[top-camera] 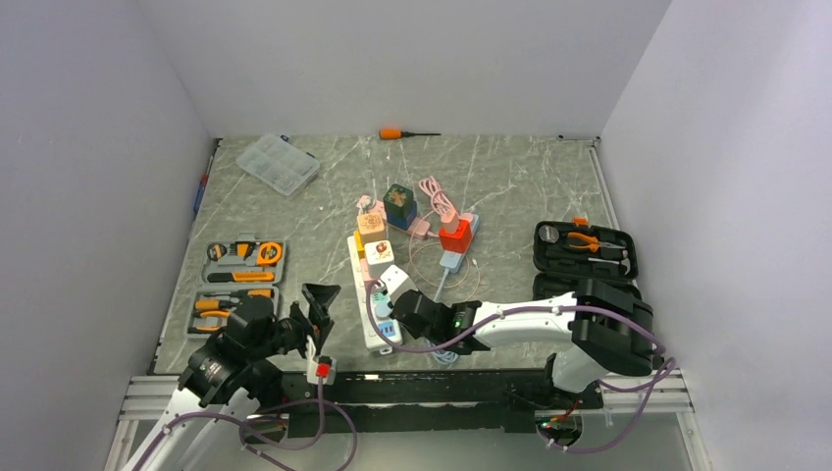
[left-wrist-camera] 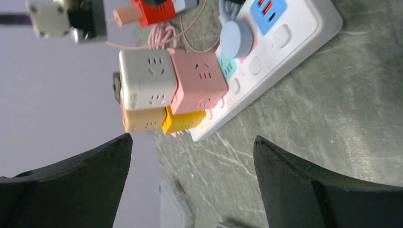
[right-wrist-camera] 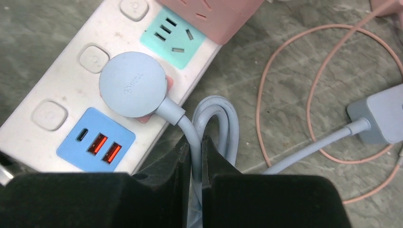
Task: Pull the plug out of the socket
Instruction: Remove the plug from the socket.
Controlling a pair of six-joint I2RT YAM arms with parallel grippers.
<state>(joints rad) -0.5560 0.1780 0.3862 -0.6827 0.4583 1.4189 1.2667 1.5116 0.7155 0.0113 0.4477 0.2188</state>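
Now the right gripper (right-wrist-camera: 194, 148) is pinched tight on the grey-blue cord (right-wrist-camera: 177, 113) just below the round plug (right-wrist-camera: 132, 84), which sits seated on the pink panel of the socket (right-wrist-camera: 66, 80), lying on the table (top-camera: 530, 186) between the two arms. Left gripper (left-wrist-camera: 192, 140) hangs wide open beside the strip, holding nothing.

- The socket (top-camera: 367, 299), a long white strip, lies on the grey table (top-camera: 510, 186) with cube adapters (top-camera: 379, 252) stacked along its far half.
- The right gripper (top-camera: 399, 315) reaches to the strip's near end, over what may be a bluish plug (top-camera: 384, 312); its jaws are closed on the grey-blue cord.
- The left gripper (top-camera: 320, 312) hangs spread wide, just left of the strip.
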